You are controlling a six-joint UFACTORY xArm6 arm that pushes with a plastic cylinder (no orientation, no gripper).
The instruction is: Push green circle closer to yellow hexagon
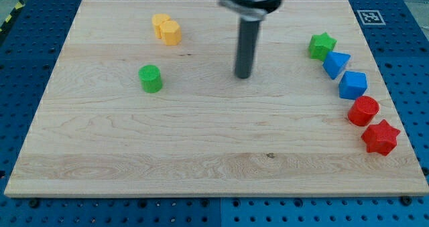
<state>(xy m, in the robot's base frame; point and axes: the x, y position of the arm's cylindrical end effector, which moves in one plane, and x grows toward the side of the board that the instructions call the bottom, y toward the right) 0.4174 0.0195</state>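
The green circle (151, 78) is a small green cylinder on the wooden board, left of centre. The yellow hexagon (170, 33) lies above it toward the view's top, touching a second yellow block (159, 23) at its upper left. My tip (242, 76) is the lower end of the dark rod near the board's middle, well to the right of the green circle and apart from every block.
Along the board's right side runs a curved row: a green star (322, 45), a blue triangle (335, 64), a blue block (352, 85), a red cylinder (363, 110) and a red star (380, 136). The board's edge (214, 195) borders blue pegboard.
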